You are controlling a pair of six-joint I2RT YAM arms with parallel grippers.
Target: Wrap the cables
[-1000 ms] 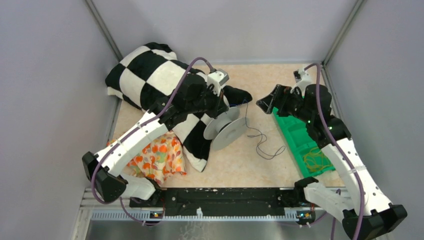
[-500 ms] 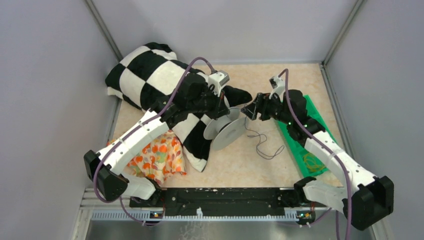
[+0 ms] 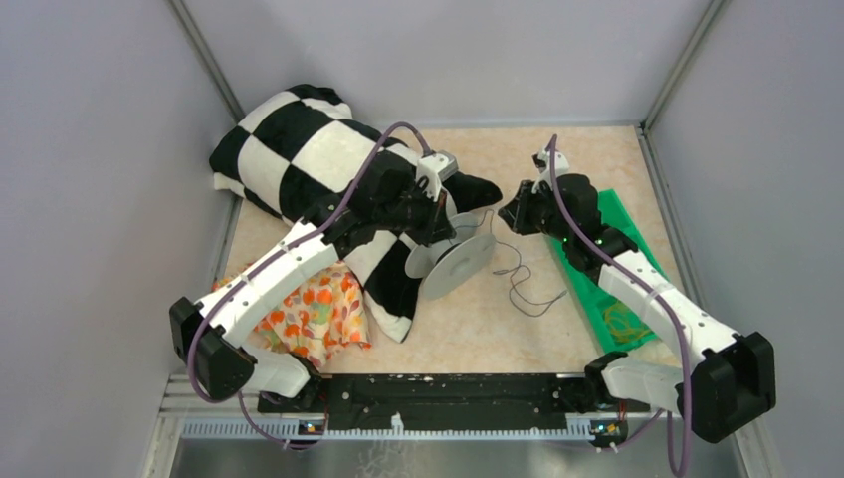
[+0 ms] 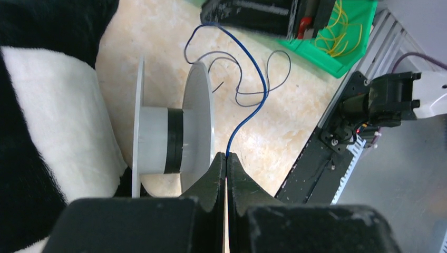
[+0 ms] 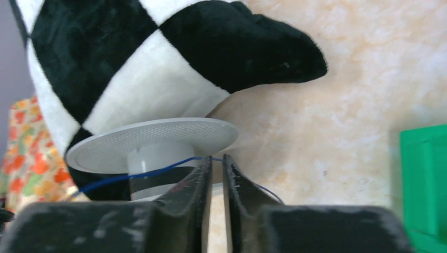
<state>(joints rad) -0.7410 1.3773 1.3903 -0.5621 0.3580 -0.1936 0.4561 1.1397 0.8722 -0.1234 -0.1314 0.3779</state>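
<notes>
Overhead: beige marbled table [image 3: 498,329] boxed in by plain grey walls [image 3: 100,199]. Checkered pillow [image 3: 299,149] and floral cloth [image 3: 318,314] at left, green tray [image 3: 592,304] at right. Between them, spool [image 3: 453,264] tilted against the pillow. Left gripper [image 4: 226,158] clamped on the thin blue cable [image 4: 245,122] just beside the spool's flange; right gripper [image 5: 213,161] closing on it farther along, slack loops loose on the table

Left arm [image 3: 269,279] and right arm [image 3: 657,299]: white link shells, black joints and bases, purple cable [image 3: 363,164] along each. Gripper fingers [image 4: 208,182] matte black, wedge-shaped.
</notes>
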